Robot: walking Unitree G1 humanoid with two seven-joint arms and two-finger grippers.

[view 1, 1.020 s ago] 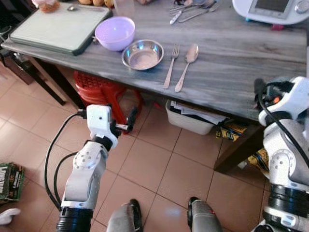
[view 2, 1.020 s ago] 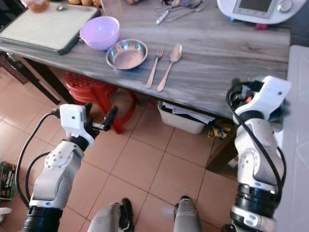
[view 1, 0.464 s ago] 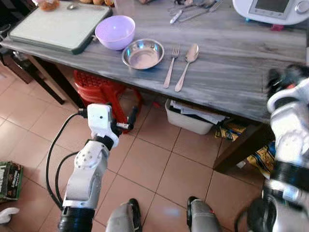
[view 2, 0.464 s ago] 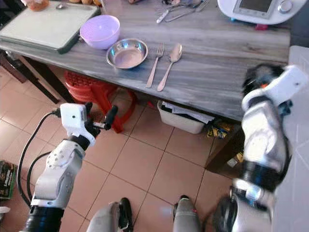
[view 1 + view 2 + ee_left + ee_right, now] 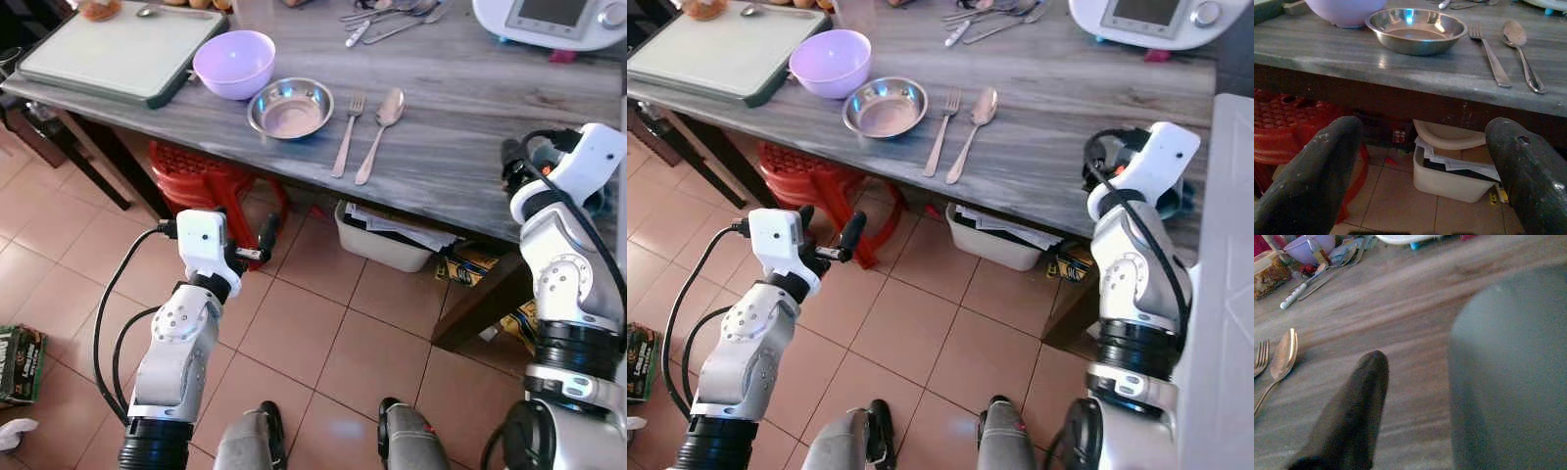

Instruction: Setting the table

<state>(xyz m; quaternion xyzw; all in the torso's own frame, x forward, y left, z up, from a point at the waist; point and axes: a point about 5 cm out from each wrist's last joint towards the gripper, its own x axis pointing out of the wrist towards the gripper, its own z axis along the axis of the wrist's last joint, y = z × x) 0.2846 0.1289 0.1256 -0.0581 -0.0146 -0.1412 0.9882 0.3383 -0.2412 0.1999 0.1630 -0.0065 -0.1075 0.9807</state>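
Note:
On the grey wooden table (image 5: 460,117) a steel bowl (image 5: 290,108) stands near the front edge, with a purple bowl (image 5: 233,65) just behind it to the left. A fork (image 5: 347,135) and a spoon (image 5: 378,132) lie side by side to the right of the steel bowl. My left gripper (image 5: 830,230) is open and empty, short of the table's edge in front of the steel bowl (image 5: 1416,30). My right gripper (image 5: 511,166) hovers over the table's front right part. In the right wrist view a large blurred grey-green shape (image 5: 1508,377) sits close to the camera.
A green-edged board (image 5: 118,49) lies at the table's left end. Loose cutlery (image 5: 387,20) and a white appliance (image 5: 554,20) are at the back. Under the table stand a red stool (image 5: 201,176) and a white bin with papers (image 5: 387,235). A white surface (image 5: 1225,294) borders the right.
My right arm swung out to the right in a blur, then came back, and its wrist now sits a little further in over the table. The left arm has stayed put.

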